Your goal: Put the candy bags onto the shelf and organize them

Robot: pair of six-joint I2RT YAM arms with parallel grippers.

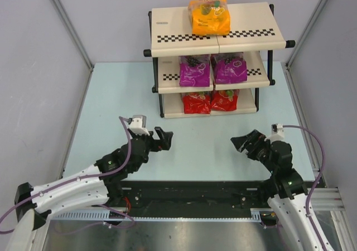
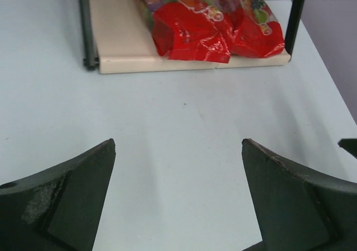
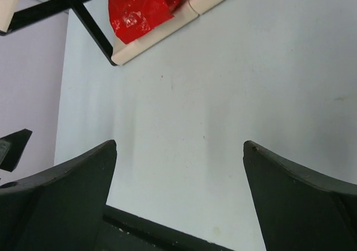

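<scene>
The shelf (image 1: 167,36) stands at the back of the table with candy bags on every tier. An orange bag (image 1: 209,17) lies on the top board. Two purple bags (image 1: 194,72) (image 1: 230,70) share the middle board, and two red bags (image 1: 196,102) (image 1: 225,100) lie on the bottom one. The red bags (image 2: 192,25) also show in the left wrist view, and a corner of a red bag (image 3: 136,8) shows in the right wrist view. My left gripper (image 1: 162,140) (image 2: 178,145) hangs open over bare table, holding nothing. My right gripper (image 1: 245,142) (image 3: 179,145) is open and empty too.
Grey walls with metal posts (image 1: 67,22) close in the table on three sides. A black rail (image 1: 189,195) runs along the near edge between the arm bases. The light blue table (image 1: 111,95) spreads between the arms and the shelf.
</scene>
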